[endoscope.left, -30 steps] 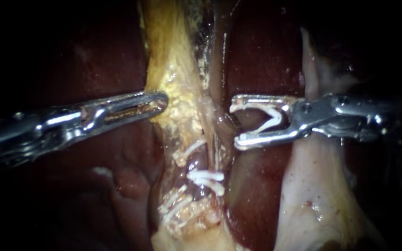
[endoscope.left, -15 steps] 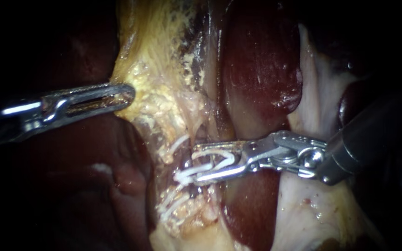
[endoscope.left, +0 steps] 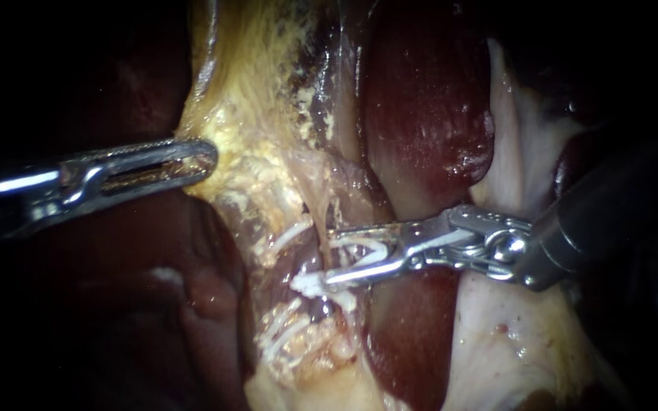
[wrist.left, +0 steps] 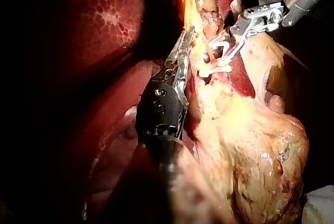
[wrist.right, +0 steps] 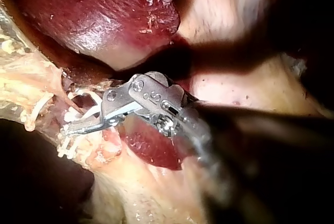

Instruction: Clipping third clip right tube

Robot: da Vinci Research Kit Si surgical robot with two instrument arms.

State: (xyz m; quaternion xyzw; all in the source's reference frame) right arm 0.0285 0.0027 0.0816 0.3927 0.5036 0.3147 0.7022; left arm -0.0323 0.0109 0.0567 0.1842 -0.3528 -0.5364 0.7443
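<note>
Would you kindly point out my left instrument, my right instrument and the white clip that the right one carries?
left instrument point(endoscope.left: 209, 158), endoscope view, its tip, closed on the yellow tissue point(endoscope.left: 247, 164)
right instrument point(endoscope.left: 330, 257), endoscope view, midway across its tip
white clip point(endoscope.left: 306, 284), endoscope view, its end sticking out past the right instrument's tip

A surgical lab: dark red liver point(endoscope.left: 428, 114) and yellow fat point(endoscope.left: 253, 152) lie bare under close light, white clips point(endoscope.left: 283, 335) on the tissue, with the left instrument point(endoscope.left: 207, 158) and right instrument point(endoscope.left: 317, 260) at work.
</note>
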